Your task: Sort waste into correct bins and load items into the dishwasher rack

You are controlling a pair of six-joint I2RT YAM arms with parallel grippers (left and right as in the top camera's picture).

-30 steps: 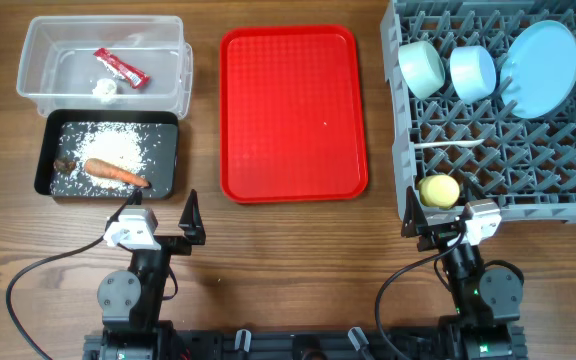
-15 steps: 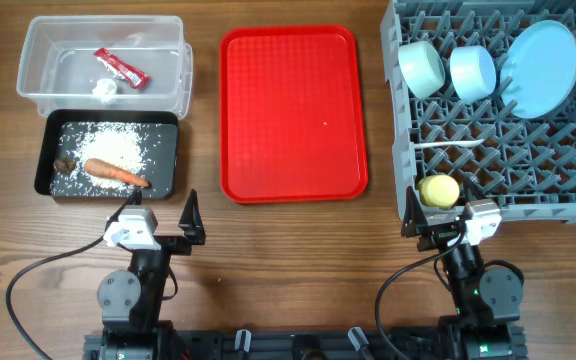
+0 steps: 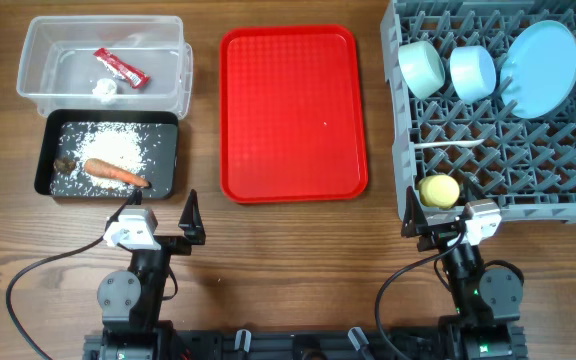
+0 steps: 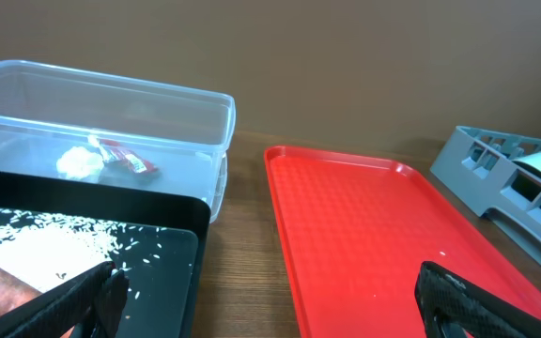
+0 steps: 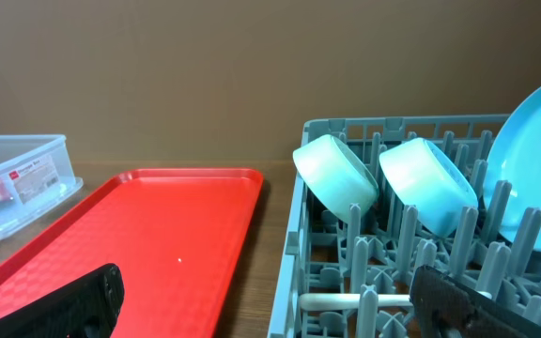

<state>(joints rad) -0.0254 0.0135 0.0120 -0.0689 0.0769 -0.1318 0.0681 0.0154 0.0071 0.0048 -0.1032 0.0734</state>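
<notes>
Two bins sit at the far left of the table (image 3: 288, 260): the clear plastic tub (image 3: 30, 60) farther off, the shallow black tray (image 3: 168, 170) touching its near side. In the tub lie the red snack wrapper (image 3: 120, 67) and, just beside it, the small white crumpled scrap (image 3: 105, 89). The tray holds a spread of loose white rice grains (image 3: 118, 148), with the orange carrot (image 3: 114, 173) lying at a slant along their near edge and the brown food lump (image 3: 65, 164) just left of the carrot's thick end. The flat red serving tray (image 3: 290, 110) lies bare in the middle. At the far right, the grey dishwasher rack (image 3: 528, 150) carries the pale-green bowl (image 3: 422, 68), the light-blue and white bowl (image 3: 473, 72) and the pale-blue plate (image 3: 543, 68) on edge in a row along its far side. The white plastic spoon (image 3: 448, 146) lies flat across the pegs nearer in, and the yellow cup (image 3: 440, 190) sits in the near left corner. The left gripper (image 3: 160, 212) hangs just near of the black tray, jaws wide apart and empty. The right gripper (image 3: 438, 222) sits at the rack's near left corner, likewise spread and holding nothing. The table is dark wood grain, and a plain brown wall (image 4: 346, 66) rises behind it.
</notes>
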